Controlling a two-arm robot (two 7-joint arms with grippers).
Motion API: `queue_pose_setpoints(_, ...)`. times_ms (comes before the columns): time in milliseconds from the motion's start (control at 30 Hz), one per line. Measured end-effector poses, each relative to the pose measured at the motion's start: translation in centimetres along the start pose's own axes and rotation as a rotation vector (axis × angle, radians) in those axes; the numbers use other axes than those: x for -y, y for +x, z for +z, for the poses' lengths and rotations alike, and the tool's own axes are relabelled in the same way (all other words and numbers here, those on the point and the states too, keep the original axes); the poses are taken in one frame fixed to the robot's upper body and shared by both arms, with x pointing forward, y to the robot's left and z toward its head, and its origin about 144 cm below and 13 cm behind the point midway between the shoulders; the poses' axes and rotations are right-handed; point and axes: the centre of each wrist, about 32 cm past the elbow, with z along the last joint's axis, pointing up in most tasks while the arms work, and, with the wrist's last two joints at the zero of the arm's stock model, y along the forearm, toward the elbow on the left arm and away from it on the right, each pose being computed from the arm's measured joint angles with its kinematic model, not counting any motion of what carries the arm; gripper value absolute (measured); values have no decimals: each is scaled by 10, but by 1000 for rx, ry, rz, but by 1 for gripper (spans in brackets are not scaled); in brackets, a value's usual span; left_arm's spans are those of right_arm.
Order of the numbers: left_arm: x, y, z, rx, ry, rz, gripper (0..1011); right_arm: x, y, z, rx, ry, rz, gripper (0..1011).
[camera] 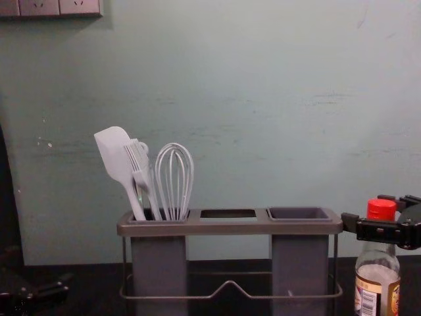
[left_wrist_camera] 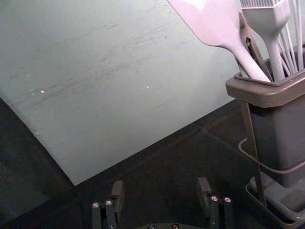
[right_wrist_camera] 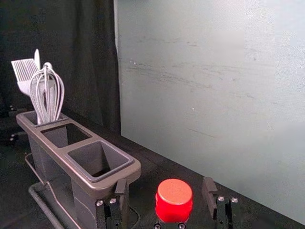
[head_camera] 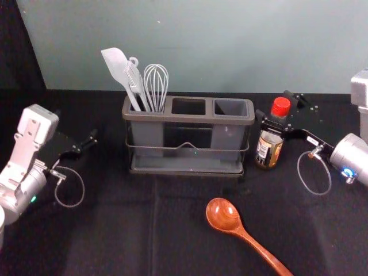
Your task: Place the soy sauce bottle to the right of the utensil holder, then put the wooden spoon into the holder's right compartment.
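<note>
right gripper (head_camera: 273, 106) around red-capped glass soy sauce bottle (head_camera: 268, 149), fingers apart, grey plastic utensil holder (head_camera: 190, 118) alongside, reddish-brown wooden spoon (head_camera: 224, 215) in front, left gripper (head_camera: 85, 134) at left, open

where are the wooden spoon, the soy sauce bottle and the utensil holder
Wooden spoon (head_camera: 223, 214), head view, on its bowl
Soy sauce bottle (camera: 375, 289), chest view, on its label
Utensil holder (head_camera: 190, 119), head view, on its front rim

The head view looks down on the holder (head_camera: 190, 118); the chest view faces it from lower. Both wrist views look from nearer its ends, sharing the wall (head_camera: 201, 46).
</note>
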Motion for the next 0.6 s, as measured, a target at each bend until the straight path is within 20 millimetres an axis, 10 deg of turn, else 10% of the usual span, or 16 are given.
queue_pose_setpoints(600, 0, 0, 0, 0, 0, 0, 1005, 8, 0, 9, 11, 18, 13, 1004)
